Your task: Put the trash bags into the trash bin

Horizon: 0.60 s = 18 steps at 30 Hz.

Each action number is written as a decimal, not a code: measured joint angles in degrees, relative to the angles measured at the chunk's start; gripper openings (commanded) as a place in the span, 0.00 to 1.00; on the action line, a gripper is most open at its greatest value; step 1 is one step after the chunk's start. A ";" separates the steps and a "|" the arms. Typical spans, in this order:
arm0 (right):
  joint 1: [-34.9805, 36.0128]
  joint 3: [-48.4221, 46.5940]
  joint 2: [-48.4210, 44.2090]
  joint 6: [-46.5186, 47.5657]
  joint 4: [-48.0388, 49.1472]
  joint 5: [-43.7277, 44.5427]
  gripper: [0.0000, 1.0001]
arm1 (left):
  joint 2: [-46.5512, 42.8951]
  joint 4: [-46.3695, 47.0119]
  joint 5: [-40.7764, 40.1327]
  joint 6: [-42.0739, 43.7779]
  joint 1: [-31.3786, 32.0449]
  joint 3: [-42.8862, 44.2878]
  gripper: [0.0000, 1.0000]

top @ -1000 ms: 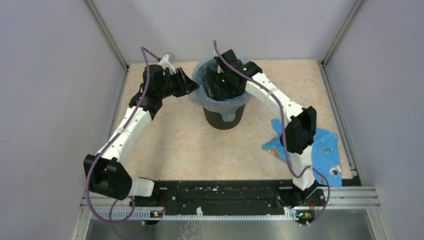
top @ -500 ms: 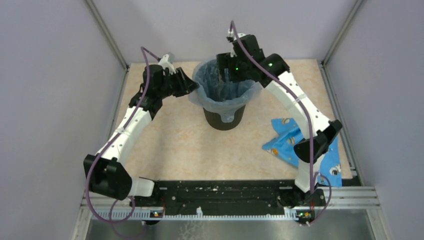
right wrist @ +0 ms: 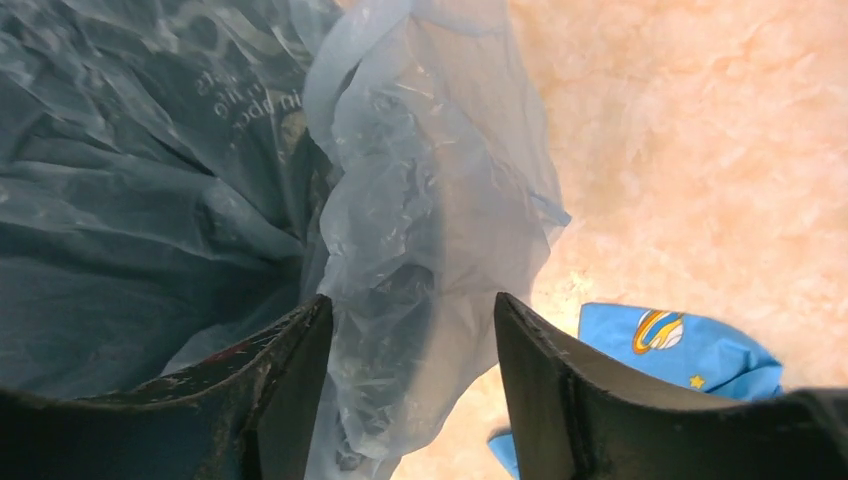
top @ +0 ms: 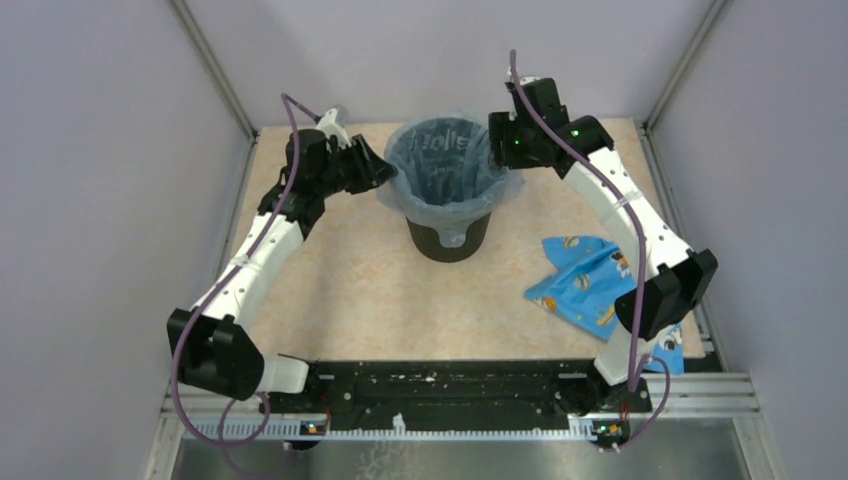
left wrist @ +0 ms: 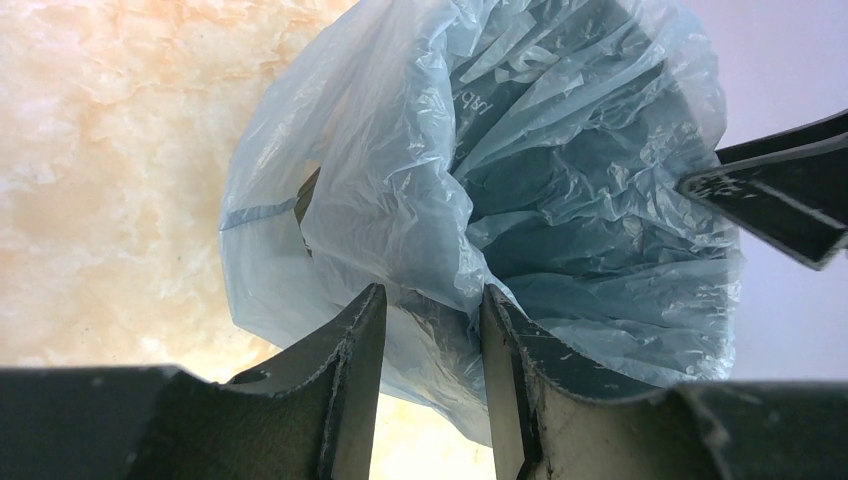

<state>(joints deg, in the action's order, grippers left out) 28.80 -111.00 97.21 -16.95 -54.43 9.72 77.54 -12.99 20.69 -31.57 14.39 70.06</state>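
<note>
The round black trash bin [top: 447,238] stands mid-table. A pale grey-blue trash bag [top: 445,165] lines it, its edge folded out over the rim. My left gripper [top: 385,172] sits at the bin's left rim. In the left wrist view this gripper [left wrist: 432,290] is part open around the bag's [left wrist: 560,150] folded edge over the rim, one finger inside and one outside. My right gripper [top: 497,140] hovers at the right rim. In the right wrist view it [right wrist: 412,300] is open, straddling the bag's [right wrist: 430,200] overhanging film, with a gap by the right finger.
A blue printed wrapper [top: 592,282] lies on the table to the bin's right, also seen in the right wrist view [right wrist: 690,350]. Grey walls and metal rails [top: 215,70] close in the table. The right gripper's finger [left wrist: 790,190] shows across the bin in the left wrist view.
My right arm rose out of the bin and swung right to its right rim, its jaws narrowing. The left arm and the bin stayed still.
</note>
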 measured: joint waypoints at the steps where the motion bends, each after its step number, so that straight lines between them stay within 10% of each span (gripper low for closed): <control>1: -0.33 1.57 0.00 -0.02 0.70 -0.74 0.52 | 0.00 -0.02 -0.07 -0.02 0.00 0.00 0.46; 10: -1.62 7.63 0.07 -2.64 5.66 -4.61 0.00 | 0.00 -0.44 -0.04 -0.04 0.17 0.11 0.46; 18: -1.57 7.34 0.70 -2.75 6.23 -5.01 0.00 | 0.55 -1.29 -0.17 0.07 0.28 0.57 0.47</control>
<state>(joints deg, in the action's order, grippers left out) 27.22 -103.66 97.91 -19.70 -48.21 4.71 78.08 -14.28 20.51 -31.51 14.68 70.63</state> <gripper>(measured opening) 0.044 0.463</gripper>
